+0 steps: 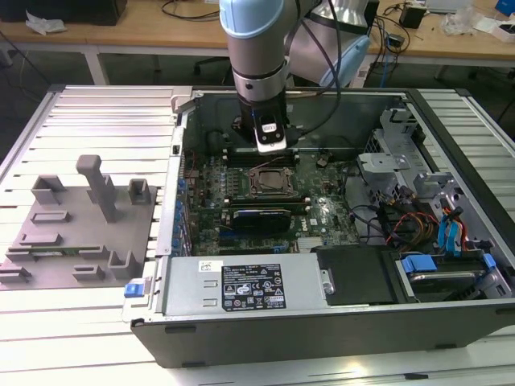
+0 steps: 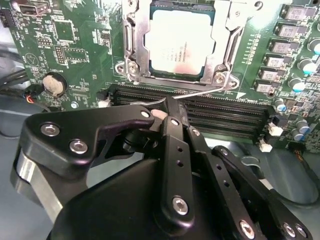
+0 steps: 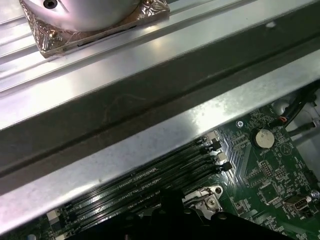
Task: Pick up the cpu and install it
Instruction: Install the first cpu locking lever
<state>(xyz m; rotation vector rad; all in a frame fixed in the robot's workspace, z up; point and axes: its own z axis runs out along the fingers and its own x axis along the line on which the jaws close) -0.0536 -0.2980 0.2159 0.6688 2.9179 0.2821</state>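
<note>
Cpu [image 2: 180,42] seated in socket [image 2: 131,50]. End effector [image 2: 167,105] closed, tips at lever [image 2: 200,93] just beside socket. We judge locking step in hand; lever needs steady downward push.

Robotics lab w/ a PC-assembly test bench.
Robot arm [image 1: 256,48] hangs over an open PC case [image 1: 322,322], circuit board exposed, on a ribbed metal table [image 1: 96,104]. Grey fixture plate [image 1: 80,233] w/ blocks lies on the exterior view's left. Far side: wooden workbenches [image 1: 145,32] w/ loose cables [image 1: 189,10] & misc. electronics.
</note>
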